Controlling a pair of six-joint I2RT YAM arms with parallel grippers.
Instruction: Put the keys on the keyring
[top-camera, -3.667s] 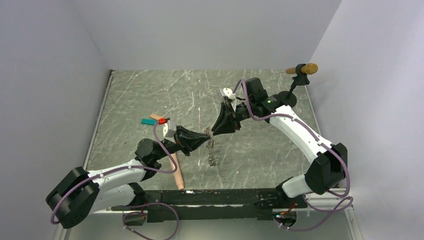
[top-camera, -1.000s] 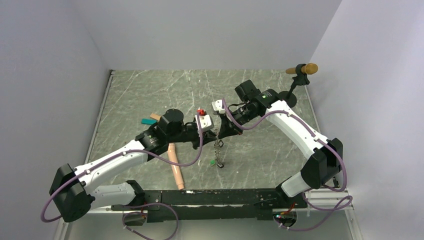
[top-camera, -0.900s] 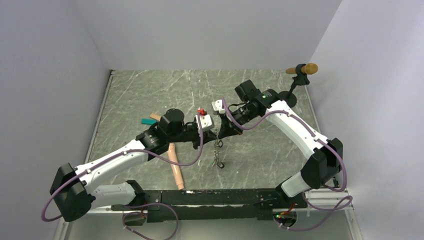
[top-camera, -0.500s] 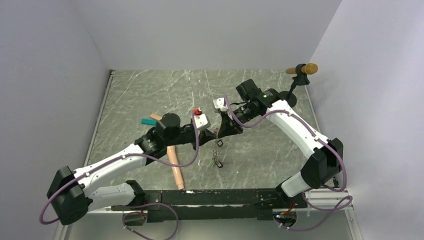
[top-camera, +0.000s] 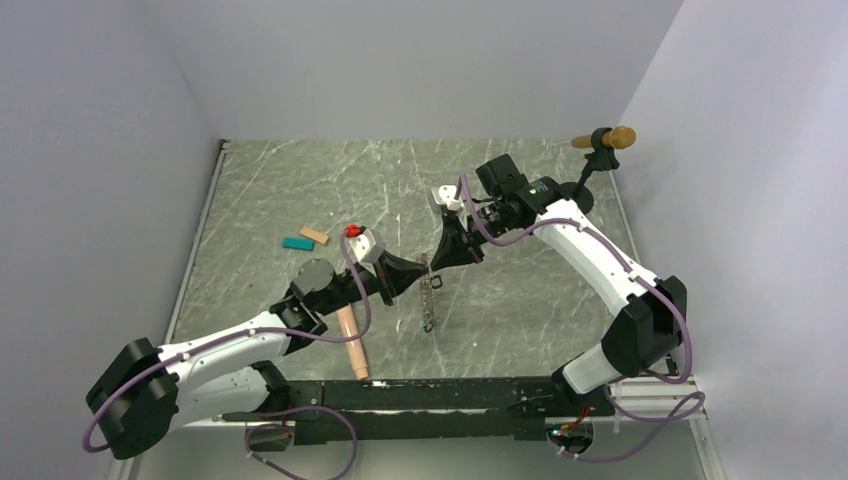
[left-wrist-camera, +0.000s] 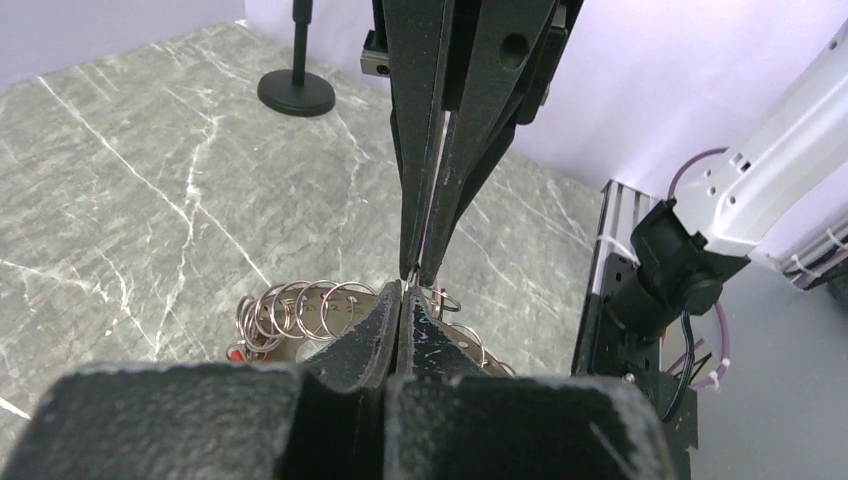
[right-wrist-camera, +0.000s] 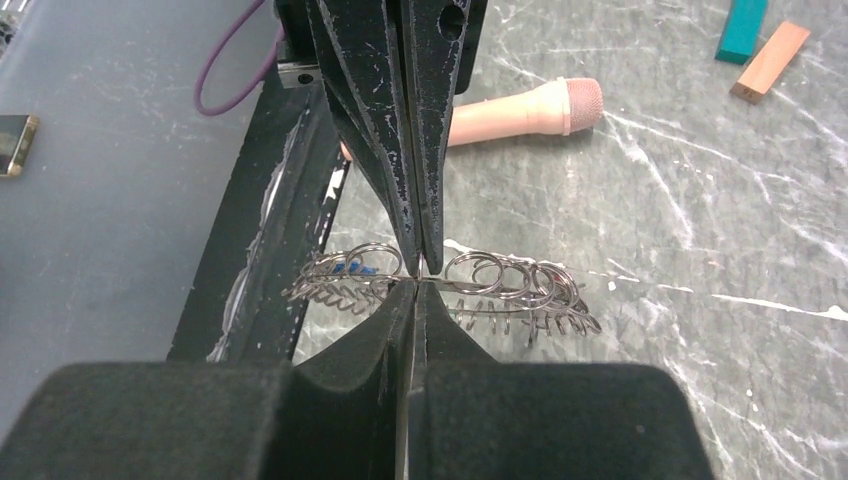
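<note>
Both pairs of fingers are pressed shut and meet tip to tip above the middle of the table (top-camera: 290, 180). The left gripper (top-camera: 414, 268) reaches in from the left and the right gripper (top-camera: 434, 261) from the far right. Each pinches the thin wire of the keyring (top-camera: 430, 296) at almost the same spot. From that pinch the keyring hangs toward the near edge as a floppy chain of small loops. In the wrist views the loops fan out on both sides of the tips, and a blue key (right-wrist-camera: 348, 268) shows among them. A peach cylinder (top-camera: 351, 350) lies near, left of the chain. A teal block (top-camera: 297, 243) and a tan block (top-camera: 314, 236) sit side by side farther left.
</note>
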